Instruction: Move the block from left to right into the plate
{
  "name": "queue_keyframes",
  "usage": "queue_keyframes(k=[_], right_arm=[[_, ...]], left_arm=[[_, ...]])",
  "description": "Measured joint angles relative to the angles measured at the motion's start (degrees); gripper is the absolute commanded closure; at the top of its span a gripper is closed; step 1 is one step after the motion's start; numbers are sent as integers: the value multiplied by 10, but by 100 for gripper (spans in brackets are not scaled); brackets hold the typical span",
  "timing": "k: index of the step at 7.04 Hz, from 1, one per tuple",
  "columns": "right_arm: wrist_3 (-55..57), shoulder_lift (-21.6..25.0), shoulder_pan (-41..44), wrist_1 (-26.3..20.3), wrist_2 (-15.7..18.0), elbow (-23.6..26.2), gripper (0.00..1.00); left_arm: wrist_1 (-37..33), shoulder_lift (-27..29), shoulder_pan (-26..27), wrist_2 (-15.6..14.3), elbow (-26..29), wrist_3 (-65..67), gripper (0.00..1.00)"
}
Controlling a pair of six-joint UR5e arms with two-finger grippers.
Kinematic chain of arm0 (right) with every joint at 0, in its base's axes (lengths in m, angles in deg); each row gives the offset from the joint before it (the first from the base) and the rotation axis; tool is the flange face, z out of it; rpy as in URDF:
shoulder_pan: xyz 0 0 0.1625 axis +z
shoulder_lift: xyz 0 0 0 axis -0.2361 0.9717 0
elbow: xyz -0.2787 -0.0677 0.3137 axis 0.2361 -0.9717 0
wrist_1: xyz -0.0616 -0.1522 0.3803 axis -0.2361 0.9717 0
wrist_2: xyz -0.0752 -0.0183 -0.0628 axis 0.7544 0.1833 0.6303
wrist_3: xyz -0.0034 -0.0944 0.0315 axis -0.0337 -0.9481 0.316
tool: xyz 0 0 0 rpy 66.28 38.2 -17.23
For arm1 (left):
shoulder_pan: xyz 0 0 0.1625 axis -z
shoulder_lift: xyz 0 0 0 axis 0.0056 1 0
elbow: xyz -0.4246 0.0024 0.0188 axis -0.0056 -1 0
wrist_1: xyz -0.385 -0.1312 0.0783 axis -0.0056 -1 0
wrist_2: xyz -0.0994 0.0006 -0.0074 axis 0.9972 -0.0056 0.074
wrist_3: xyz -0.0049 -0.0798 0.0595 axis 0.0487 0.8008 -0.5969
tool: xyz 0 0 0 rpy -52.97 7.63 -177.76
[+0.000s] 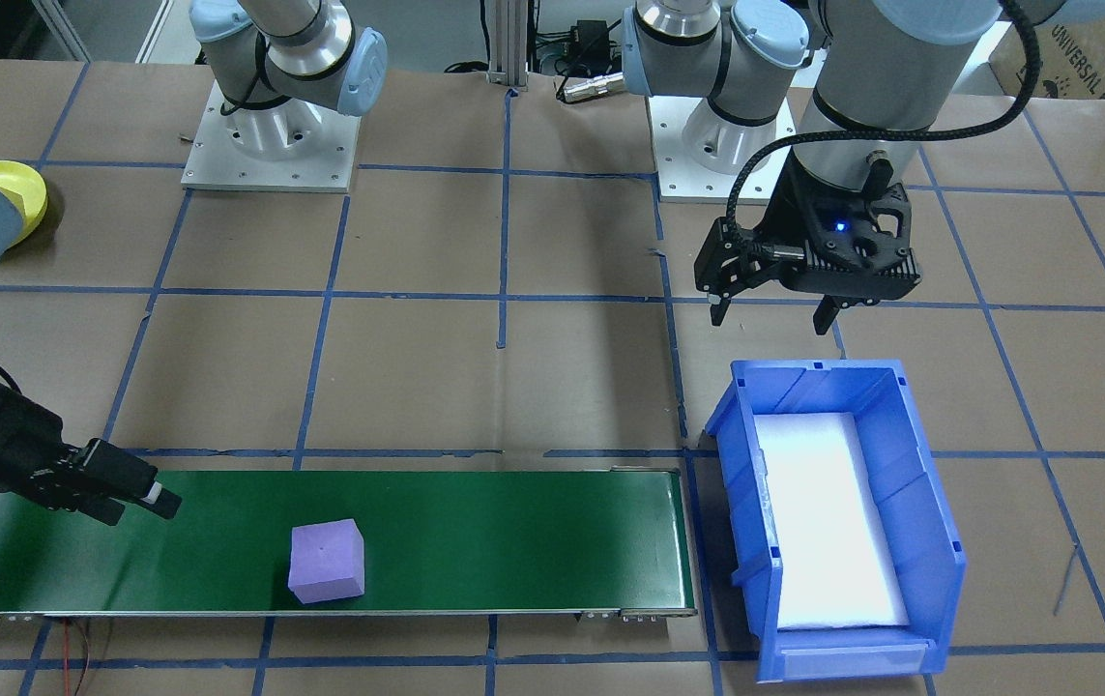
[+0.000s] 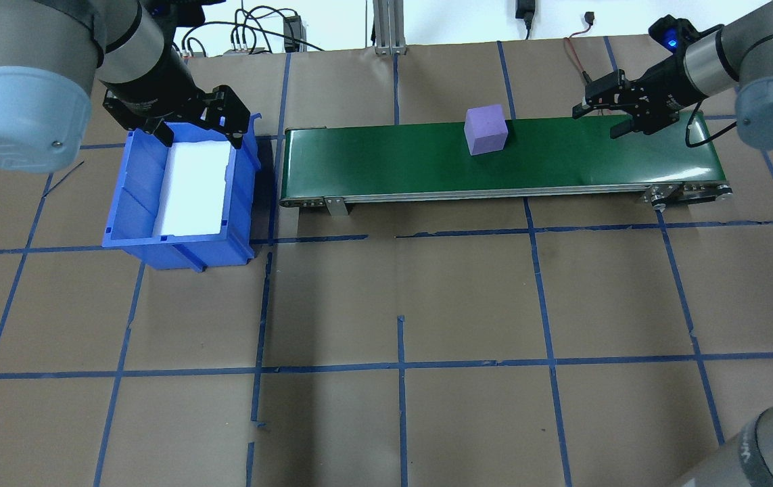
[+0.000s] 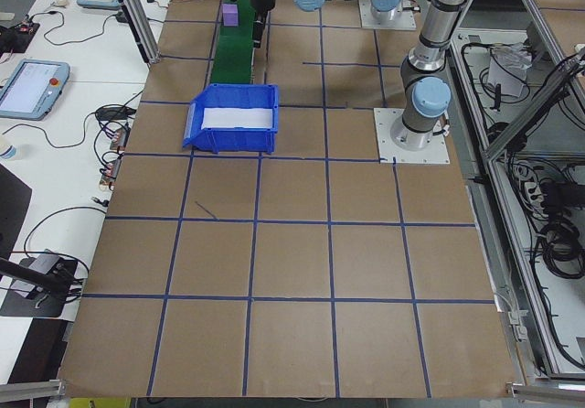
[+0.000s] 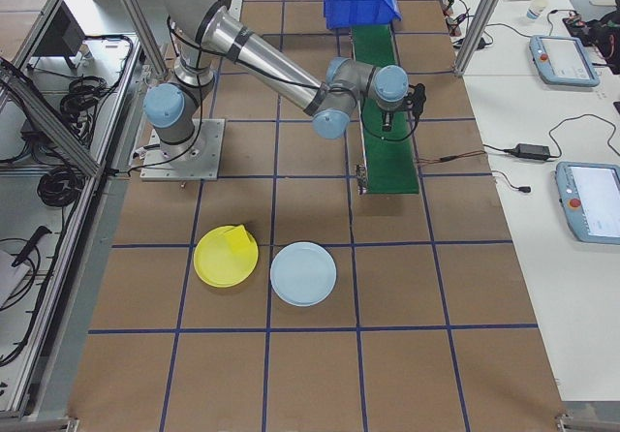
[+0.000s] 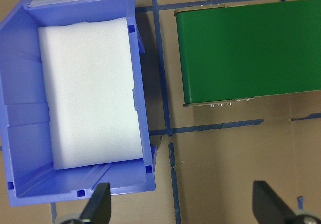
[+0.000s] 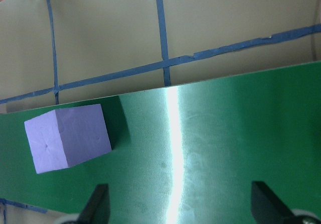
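A purple block [image 1: 326, 561] [image 2: 485, 130] sits on the green conveyor belt [image 1: 513, 541], about mid-length. In the right wrist view the block [image 6: 67, 144] lies ahead and to the left of my right gripper [image 6: 181, 206]. That gripper [image 2: 597, 122] [image 1: 136, 505] hovers open and empty over the belt's end. The yellow plate [image 4: 226, 256] [image 1: 15, 198] lies on the table away from the belt, with a yellow piece in it. My left gripper [image 1: 772, 317] [image 2: 200, 135] hangs open and empty above the blue bin's edge.
A blue bin [image 2: 122, 216] [image 5: 20, 133] lined with white foam stands at the belt's other end. A light blue plate [image 4: 303, 273] lies beside the yellow one. Blue tape lines grid the brown table. Both arm bases stand at the robot side.
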State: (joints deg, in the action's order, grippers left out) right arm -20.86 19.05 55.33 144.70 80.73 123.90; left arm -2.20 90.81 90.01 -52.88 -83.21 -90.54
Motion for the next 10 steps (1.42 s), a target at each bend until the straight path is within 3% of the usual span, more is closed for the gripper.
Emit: queue_keyframes(k=[4,10], right_arm=[[2,-11,0,47,-3,7,3],[28,-21,1,60,-21,-15,3]], left_arm=[[-1,0,0,0,0,0,0],[-3,-1,0,-1,-1,2,0]])
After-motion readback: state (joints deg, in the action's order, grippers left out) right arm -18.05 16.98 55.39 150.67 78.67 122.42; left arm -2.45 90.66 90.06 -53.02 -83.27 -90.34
